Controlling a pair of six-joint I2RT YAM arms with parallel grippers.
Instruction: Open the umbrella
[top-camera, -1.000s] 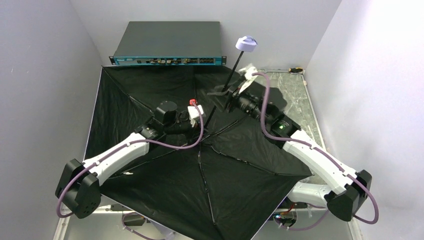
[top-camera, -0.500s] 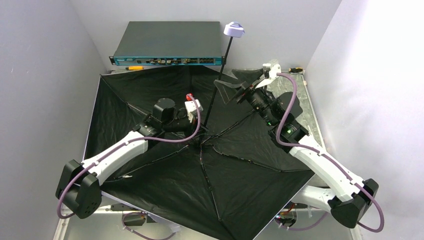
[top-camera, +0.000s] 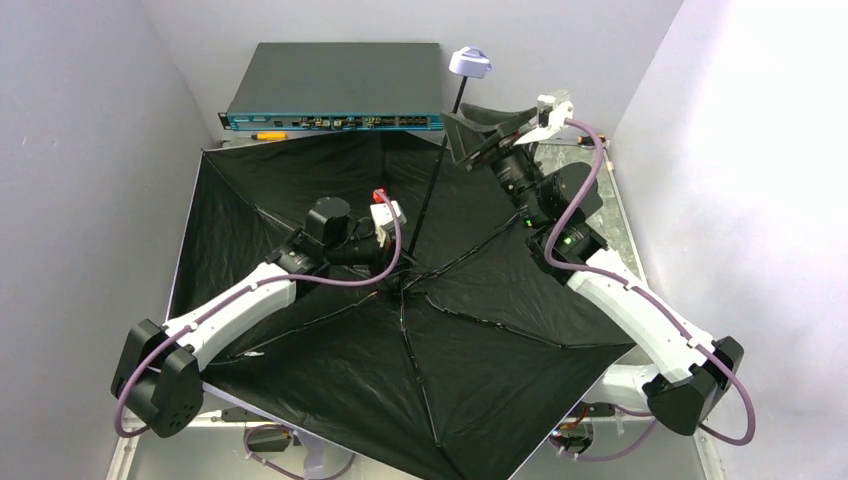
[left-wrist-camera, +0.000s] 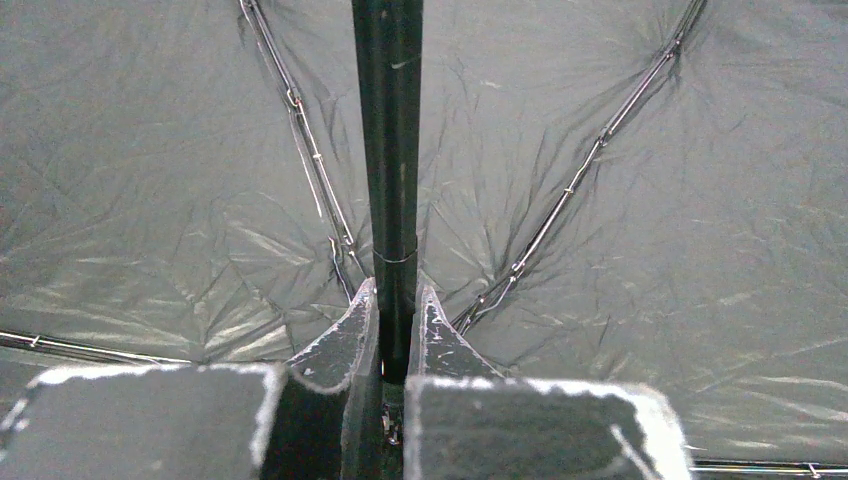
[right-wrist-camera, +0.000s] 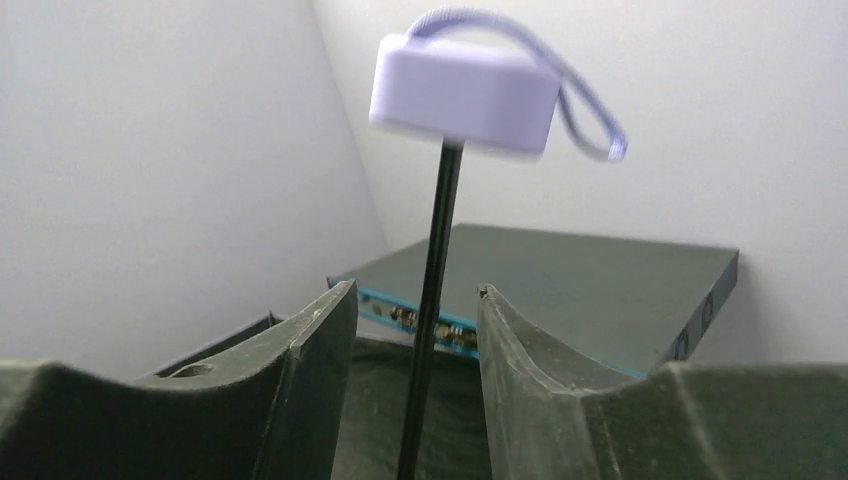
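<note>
The umbrella lies spread open and upside down, its black lining (top-camera: 330, 370) and ribs facing up across the table. Its thin black shaft (top-camera: 435, 165) rises to the lilac knob handle (top-camera: 469, 62) at the back. My left gripper (top-camera: 408, 240) is shut on the shaft low down; in the left wrist view both fingers press the shaft (left-wrist-camera: 390, 200) at the gripper (left-wrist-camera: 397, 315). My right gripper (top-camera: 468, 140) is open beside the upper shaft. In the right wrist view (right-wrist-camera: 415, 300) the shaft (right-wrist-camera: 437, 250) runs between the fingers without touching, the knob (right-wrist-camera: 465, 92) above.
A flat dark network switch (top-camera: 335, 85) with a teal front stands at the back, also seen in the right wrist view (right-wrist-camera: 590, 280). A yellow-handled screwdriver (top-camera: 268, 134) lies before it. Grey walls close in on the left, right and back. The canopy covers most of the table.
My right gripper has moved up and back along the shaft toward the knob. The shaft and knob swung left and back. The left gripper stayed on the shaft.
</note>
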